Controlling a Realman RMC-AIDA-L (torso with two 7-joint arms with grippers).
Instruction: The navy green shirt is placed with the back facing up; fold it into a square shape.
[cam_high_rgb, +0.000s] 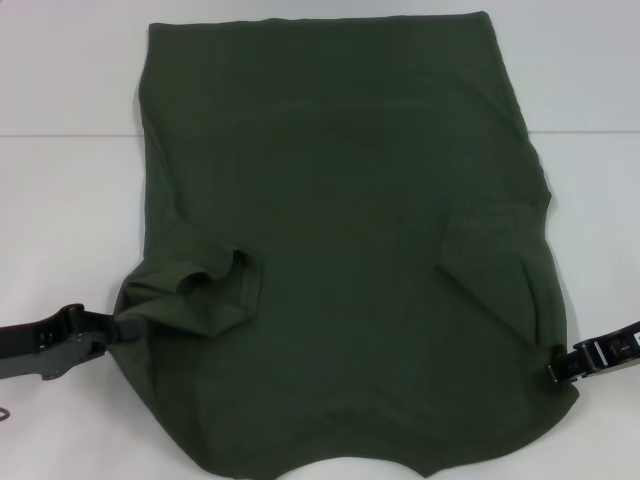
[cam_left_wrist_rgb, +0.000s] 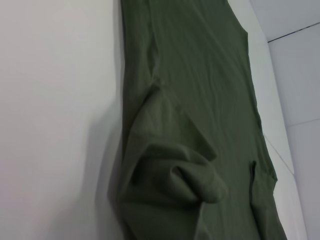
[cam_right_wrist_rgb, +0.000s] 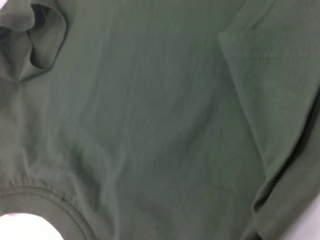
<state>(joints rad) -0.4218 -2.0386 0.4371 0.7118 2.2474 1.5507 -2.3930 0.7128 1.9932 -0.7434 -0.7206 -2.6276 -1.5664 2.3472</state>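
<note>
Left jaws closed on cloth — left gripper (cam_high_rgb: 108, 335) pinches an edge and right gripper (cam_high_rgb: 558, 366) is still closing at another edge of the navy green shirt (cam_high_rgb: 350, 250).
It lies plain-side up on the white table (cam_high_rgb: 60, 230), both sleeves folded inward — the left one bunched.

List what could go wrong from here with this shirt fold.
1. The left sleeve lies bunched and puckered near the left gripper; folding over it could trap a lump and spoil the square.
2. Each gripper meets the navy green shirt only at its very edge, the right gripper included; a thin hold might slip.
3. The collar end lies at the bottom edge of the head view, so the near edge may pass out of sight.
</note>
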